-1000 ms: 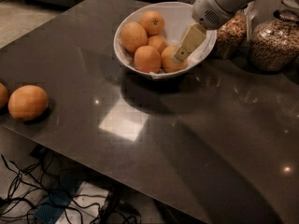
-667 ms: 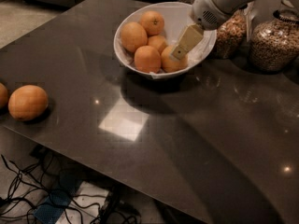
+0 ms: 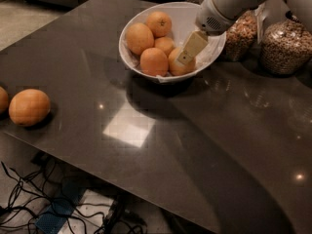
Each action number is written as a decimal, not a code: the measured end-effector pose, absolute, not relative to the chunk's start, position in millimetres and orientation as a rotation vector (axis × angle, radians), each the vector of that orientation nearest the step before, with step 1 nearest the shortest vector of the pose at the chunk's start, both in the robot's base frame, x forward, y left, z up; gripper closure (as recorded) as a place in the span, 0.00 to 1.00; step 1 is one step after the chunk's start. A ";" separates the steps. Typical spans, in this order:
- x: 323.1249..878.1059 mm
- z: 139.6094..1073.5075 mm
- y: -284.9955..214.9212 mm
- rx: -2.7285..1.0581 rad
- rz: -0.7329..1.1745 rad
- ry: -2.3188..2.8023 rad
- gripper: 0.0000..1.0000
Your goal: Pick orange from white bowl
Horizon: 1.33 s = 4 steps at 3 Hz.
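Note:
The white bowl (image 3: 127, 57) stands at the back of the dark table and holds several oranges. The paler, slightly oval orange (image 3: 174, 68) lies at the bowl's front right. My gripper (image 3: 191, 48) reaches down into the bowl from the upper right and lies over this orange's right side, hiding part of it. Deeper-coloured oranges lie beside it: one at the front (image 3: 153, 61), one at the left (image 3: 139, 37), a small one in the middle (image 3: 165, 44), and one with a dark mark at the back (image 3: 160, 23).
Two glass jars of nuts (image 3: 284, 45) (image 3: 241, 35) stand just right of the bowl, behind my arm. Two loose oranges lie at the table's left edge (image 3: 29, 107) (image 3: 2, 99). Cables lie on the floor below the front edge.
My gripper has shifted slightly down and to the left, deeper into the bowl over the front-right orange. The oranges and the bowl have not moved.

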<state>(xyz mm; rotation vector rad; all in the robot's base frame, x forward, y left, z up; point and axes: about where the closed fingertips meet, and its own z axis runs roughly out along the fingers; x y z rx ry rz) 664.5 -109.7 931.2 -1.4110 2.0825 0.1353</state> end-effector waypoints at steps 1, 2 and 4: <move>669.9 919.5 -110.0 -1.422 0.125 2.102 0.13; 673.7 907.1 -107.7 -1.443 0.119 2.123 0.13; 677.9 879.4 -100.6 -1.500 0.120 2.164 0.14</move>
